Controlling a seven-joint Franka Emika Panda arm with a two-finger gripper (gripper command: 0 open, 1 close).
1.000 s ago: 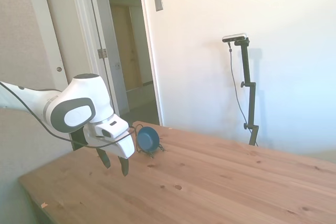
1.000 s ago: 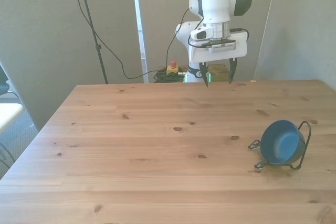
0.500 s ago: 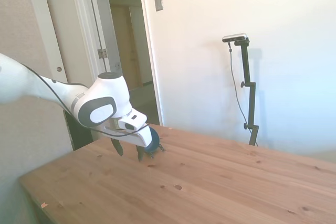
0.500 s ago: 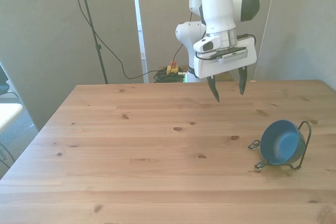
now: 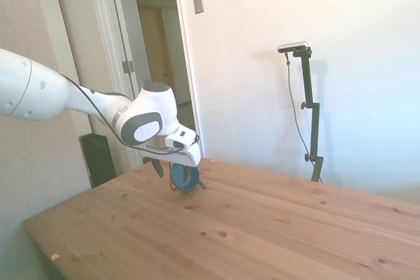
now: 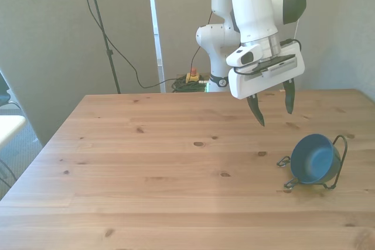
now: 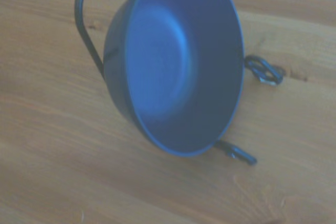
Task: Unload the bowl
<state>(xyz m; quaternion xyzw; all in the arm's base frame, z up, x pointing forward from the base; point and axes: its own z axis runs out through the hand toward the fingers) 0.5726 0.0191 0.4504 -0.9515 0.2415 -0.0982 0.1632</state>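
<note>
One bowl (image 5: 184, 176) stood on edge in a thin wire rack (image 5: 198, 185) at the desk's (image 5: 262, 227) far left in the side view, the claw (image 5: 157, 166) right beside it. From the front, the claw (image 6: 273, 110) hung released, above and left of the bowl (image 6: 314, 158) near the front view's right edge. The wrist view showed the bowl (image 7: 176, 66) tilted against the rack (image 7: 84, 19). Approach looked underway; next, lowering to straddle the rim.

The pincer (image 6: 273, 109) hangs spread above the table (image 6: 146, 174), near the racked bowl (image 6: 313, 158).
</note>
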